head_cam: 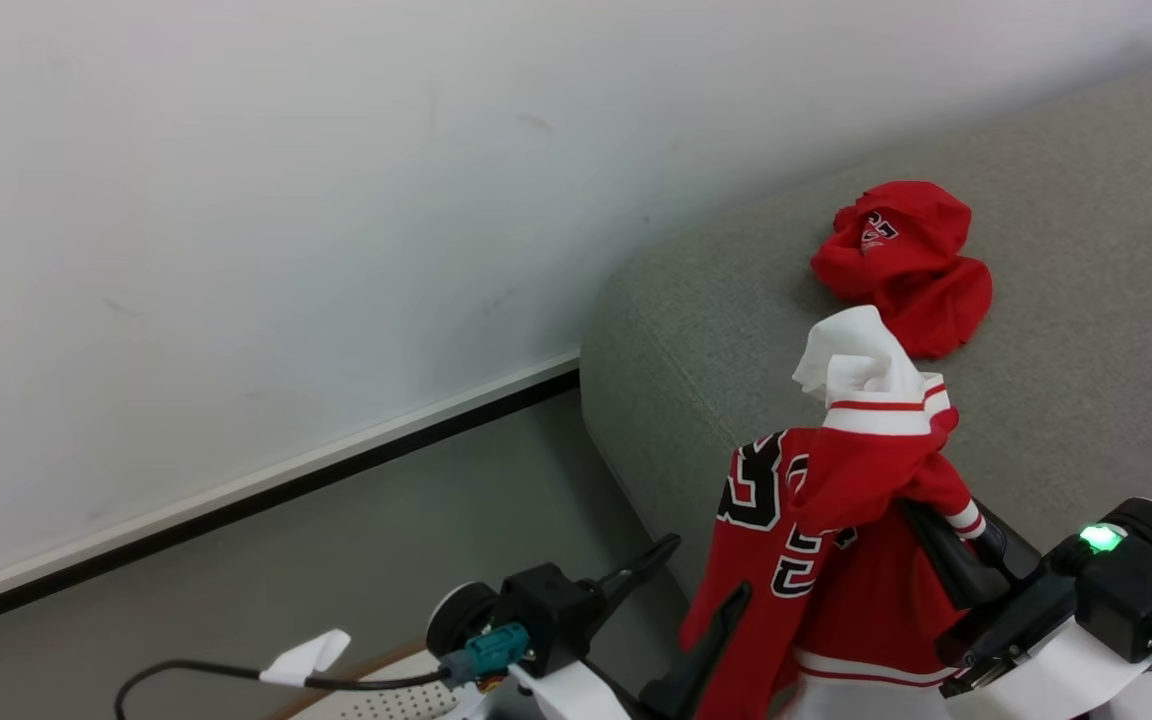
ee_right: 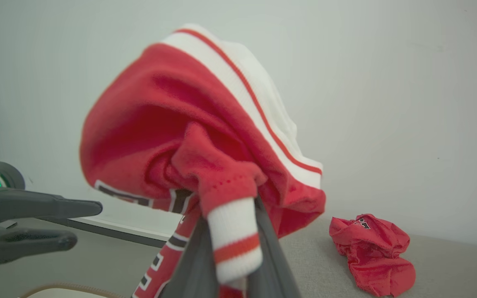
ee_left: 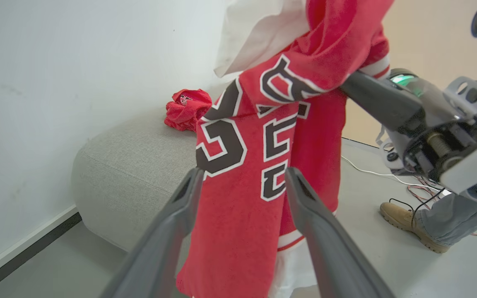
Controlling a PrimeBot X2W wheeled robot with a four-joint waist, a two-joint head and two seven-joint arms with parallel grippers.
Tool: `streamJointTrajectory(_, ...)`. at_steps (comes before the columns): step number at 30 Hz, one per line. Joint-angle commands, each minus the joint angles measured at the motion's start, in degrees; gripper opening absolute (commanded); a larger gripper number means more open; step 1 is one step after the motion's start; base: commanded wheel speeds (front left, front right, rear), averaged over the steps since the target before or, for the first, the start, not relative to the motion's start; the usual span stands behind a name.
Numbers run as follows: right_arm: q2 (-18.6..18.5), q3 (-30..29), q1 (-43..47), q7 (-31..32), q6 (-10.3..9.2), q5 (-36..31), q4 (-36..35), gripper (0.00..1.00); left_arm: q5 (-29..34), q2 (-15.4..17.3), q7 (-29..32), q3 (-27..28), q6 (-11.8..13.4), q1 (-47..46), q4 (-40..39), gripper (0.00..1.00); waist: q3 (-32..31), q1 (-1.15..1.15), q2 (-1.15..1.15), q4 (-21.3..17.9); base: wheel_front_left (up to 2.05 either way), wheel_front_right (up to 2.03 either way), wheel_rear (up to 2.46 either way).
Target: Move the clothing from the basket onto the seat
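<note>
Left gripper (head_cam: 704, 572), lower centre, stands with jaws wide and empty beside the hanging jersey (head_cam: 836, 560). Right gripper (head_cam: 941, 525), lower right, clamps its bunched cuff, apparently to carry it over the seat (head_cam: 1086, 320), where a crumpled garment (head_cam: 901, 265) lies upper right.

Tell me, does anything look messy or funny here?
Yes. One red top lies scrunched in a ball on the seat instead of flat. A second jersey dangles in a bunch from the right gripper, pinched near a striped cuff and not yet on the seat.
</note>
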Motion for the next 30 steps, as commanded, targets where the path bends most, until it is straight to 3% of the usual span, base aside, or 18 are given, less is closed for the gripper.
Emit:
streamJointTrajectory(1, -0.11, -0.41, 0.61, 0.03, -0.15, -0.24, -0.49, 0.0, 0.67, 0.15, -0.35, 0.07, 0.01, -0.38, 0.24, 1.0, 1.44, 0.0, 0.0, -1.78, 0.0, 0.0, 0.0)
streamJointTrajectory(7, 0.78, -4.14, 1.91, 0.89, -0.15, -1.08, -2.85, 0.0, 1.33, 0.28, 0.4, -0.53, -0.42, -2.02, 0.17, 1.0, 4.35, 0.0, 0.0, -2.57, 0.0, 0.0, 0.0)
streamJointTrajectory(10, 2.42, -8.03, 0.88, 0.72, -0.15, -1.83, -3.76, 0.0, 2.64, 0.92, 1.91, -0.87, -1.06, -5.23, -0.76, 1.0, 9.07, 0.0, 0.0, -1.26, 0.0, 0.0, 0.0)
streamJointTrajectory(16, 7.07, -19.0, -6.4, 0.55, -0.15, -5.2, -4.88, 0.0, 6.58, 2.02, 6.38, -1.68, -4.04, -15.31, -3.61, 1.0, 22.99, 0.0, 0.0, 3.28, 0.0, 0.0, 0.0)
streamJointTrajectory(18, 7.97, -24.43, -13.36, 1.96, -0.15, -6.54, -4.99, 0.0, 8.34, 2.44, 8.26, -2.19, -6.03, -20.02, -4.72, 1.0, 29.48, 0.0, 0.0, 5.64, 0.0, 0.0, 0.0)
streamJointTrajectory(23, 5.47, -34.12, -28.45, 6.95, -0.15, -6.24, -2.74, 0.0, 9.97, 2.8, 10.0, -2.44, -8.52, -26.66, -6.07, 1.0, 38.02, 0.0, 0.0, 8.94, 0.0, 0.0, 0.0)
streamJointTrajectory(30, -1.81, -44.82, -49.67, 12.88, -0.15, -9.36, 6.0, 0.0, 11.2, 2.65, 11.72, -1.99, -9.85, -33.52, -8.65, 1.0, 47.17, 0.0, 0.0, 11.14, 0.0, 0.0, 0.0)
